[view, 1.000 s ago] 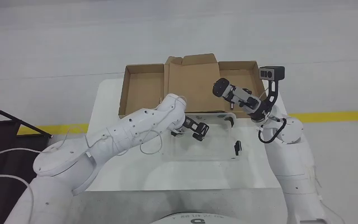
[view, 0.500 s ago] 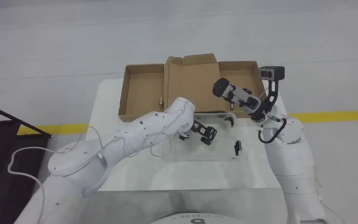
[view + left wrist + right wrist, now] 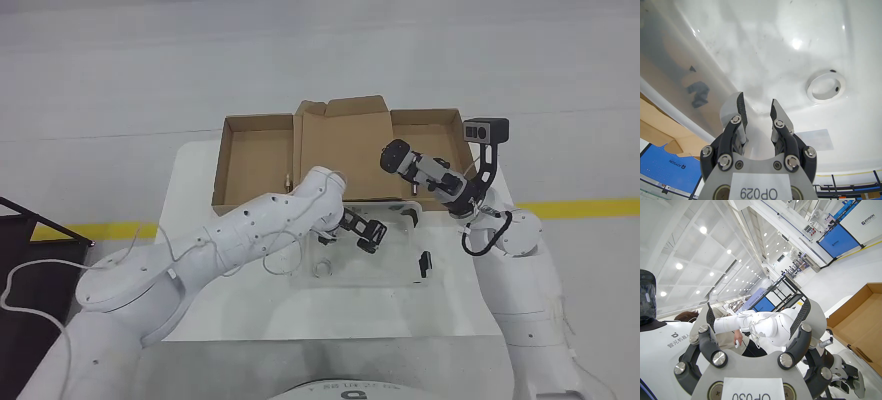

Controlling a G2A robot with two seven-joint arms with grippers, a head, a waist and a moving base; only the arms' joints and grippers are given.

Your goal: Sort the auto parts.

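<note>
the left claw (image 3: 756, 98) hangs inside the clear plastic tray (image 3: 772, 47), its ribbed pads set narrowly apart with nothing between them. it points down at the bare tray floor, close to the wall that runs along the cardboard box (image 3: 255, 160). a white ring (image 3: 826, 86) lies flat on the tray floor, off to one side of the claw and apart from it, with two small dark holes in its rim. a dark piece shows dimly through the tray wall, but what it is cannot be told.

from above, the left claw (image 3: 362, 230) sits over the back part of the tray. a small black part (image 3: 424, 263) lies near the tray's right end on the white worktop (image 3: 200, 180). the right claw (image 3: 758, 304) is held up in the air, spread wide and empty, and from above the right claw (image 3: 393, 157) sits over the right part of the box.

the step in hand looks like picking the ring out of the tray. the next move would call for shifting the left claw sideways over the ring, straddling one side of its rim, then closing. a low, smooth ring could slip from the pads.
</note>
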